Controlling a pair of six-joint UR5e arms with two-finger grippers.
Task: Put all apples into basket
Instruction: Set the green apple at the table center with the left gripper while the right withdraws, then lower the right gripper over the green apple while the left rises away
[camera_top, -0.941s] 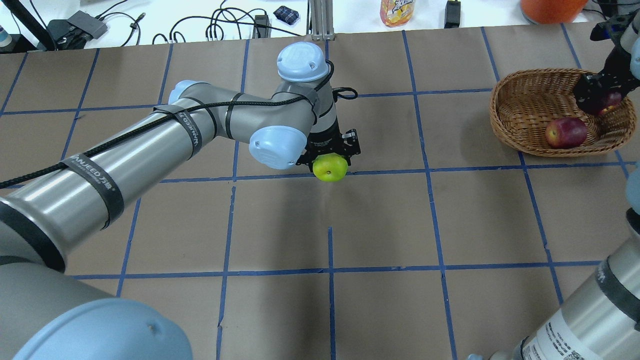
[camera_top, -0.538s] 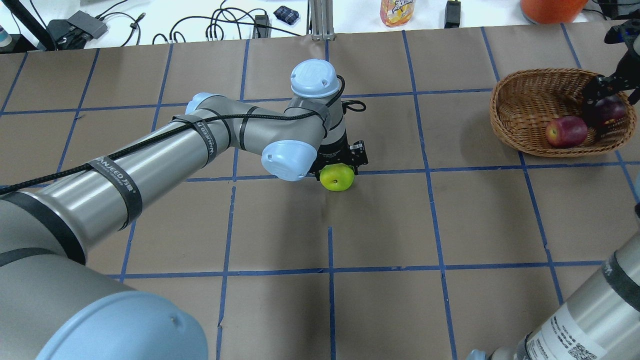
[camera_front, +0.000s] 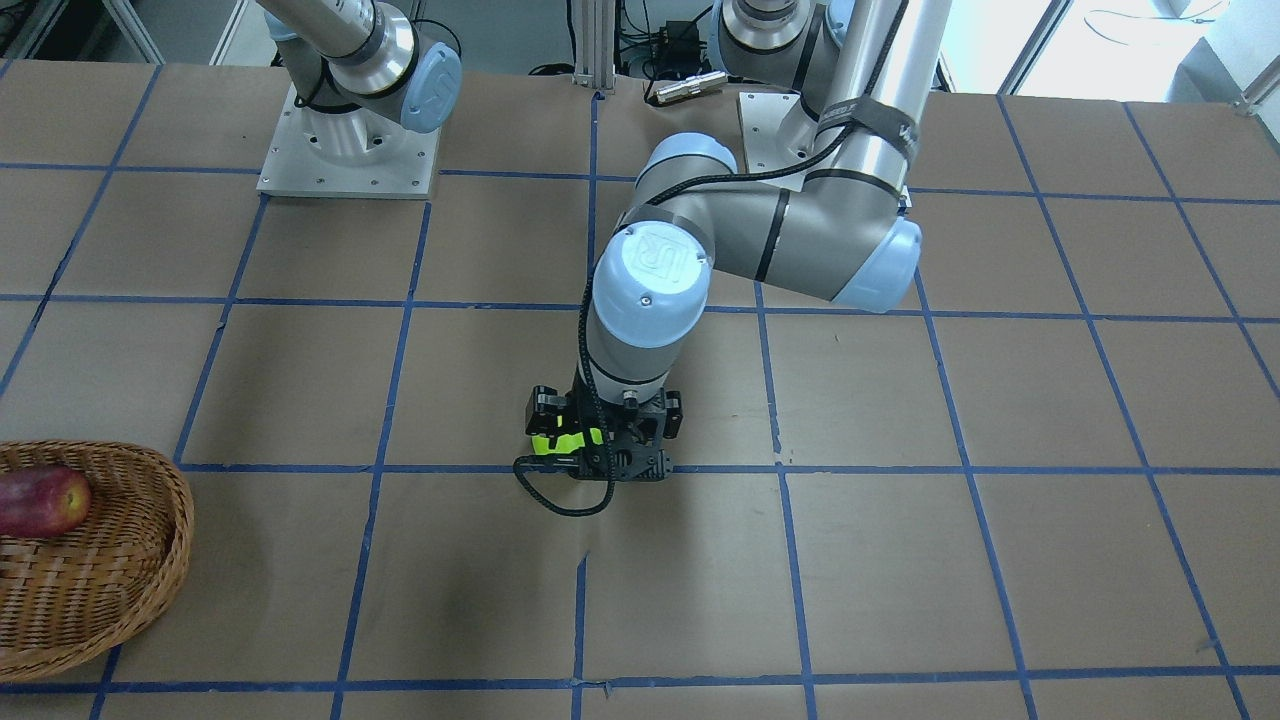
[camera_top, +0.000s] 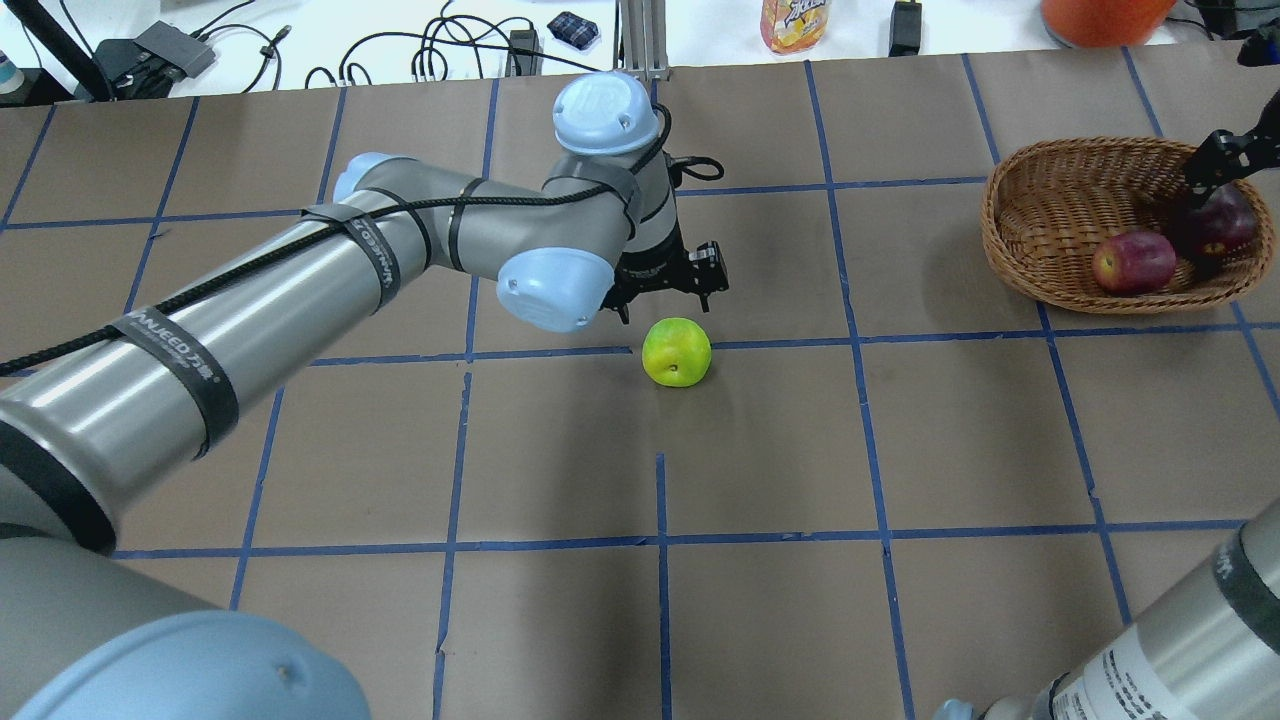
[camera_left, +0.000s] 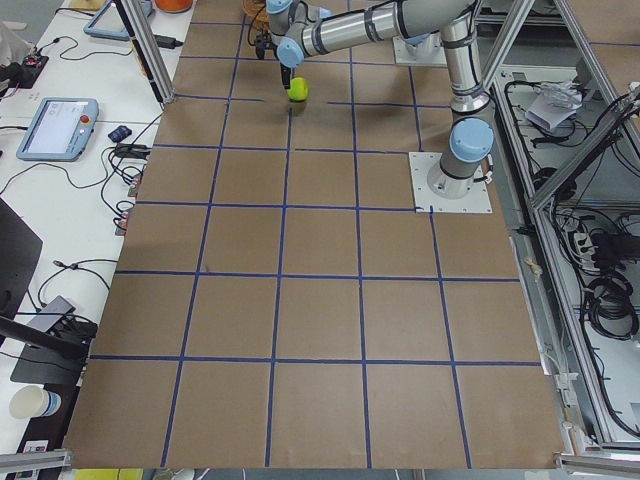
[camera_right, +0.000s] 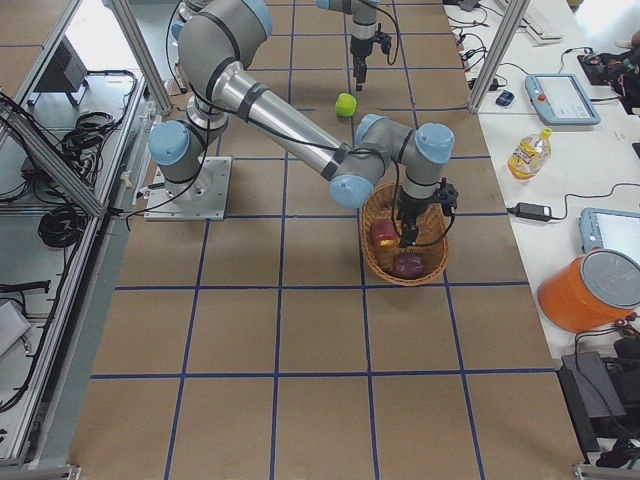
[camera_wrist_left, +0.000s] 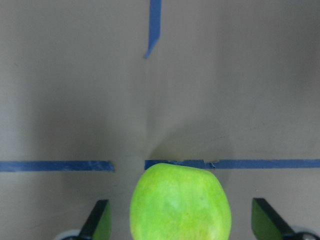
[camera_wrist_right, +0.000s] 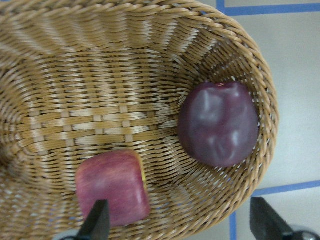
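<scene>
The bright green apple (camera_top: 677, 351) lies on the table on a blue tape line, far from the basket. My left gripper (camera_top: 665, 298) is open and sits just behind and above it. In the left wrist view the green apple (camera_wrist_left: 180, 202) lies between the spread fingers (camera_wrist_left: 98, 220). The wicker basket (camera_top: 1050, 200) stands at the far right and holds the red apple (camera_top: 1132, 262) and the maroon apple (camera_top: 1218, 222). My right gripper (camera_top: 1205, 180) is open and empty above the basket's right side. The right wrist view shows both apples (camera_wrist_right: 219, 124) in the basket (camera_wrist_right: 75, 75).
A juice bottle (camera_top: 795, 22), an orange bucket (camera_top: 1100, 18) and cables lie beyond the table's far edge. The brown table surface (camera_top: 760, 450) carries a blue tape grid. The left arm's wrist (camera_front: 800, 240) reaches over the table's middle.
My left gripper lowered the green apple to the table, let it go and pulled back. My right gripper let the maroon apple go into the basket and rose away.
</scene>
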